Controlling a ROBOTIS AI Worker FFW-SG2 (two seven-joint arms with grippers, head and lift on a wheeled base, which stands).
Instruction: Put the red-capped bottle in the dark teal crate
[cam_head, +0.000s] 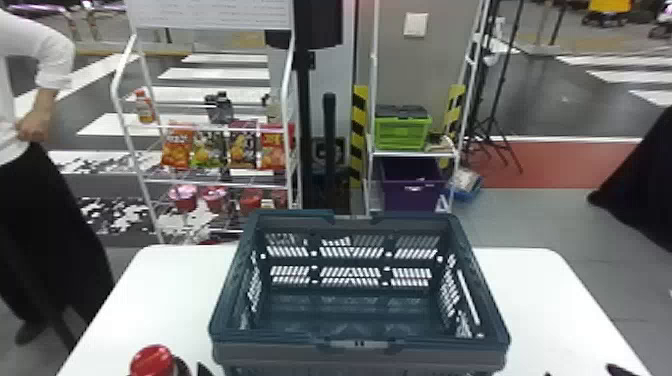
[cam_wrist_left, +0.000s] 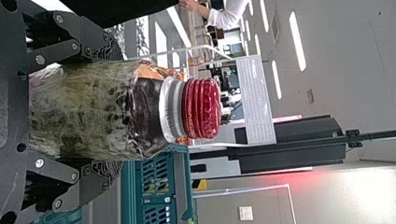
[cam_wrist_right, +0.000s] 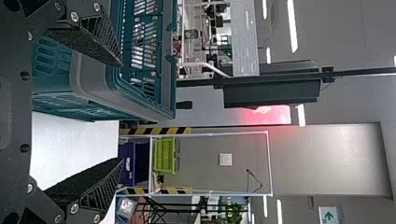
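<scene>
Here, the left gripper (cam_head: 202, 370) has its jaws closed around the upright bottle (cam_wrist_left: 93, 112), left of the crate (cam_head: 280, 337) and outside it. The right gripper (cam_head: 582, 372) stands wide open and empty, right of the crate, which sits on the table (cam_head: 165, 300).

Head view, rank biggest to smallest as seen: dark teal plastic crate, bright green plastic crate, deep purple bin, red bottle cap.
Dark teal plastic crate
Deep purple bin
Bright green plastic crate
Red bottle cap, at the bottom edge
</scene>
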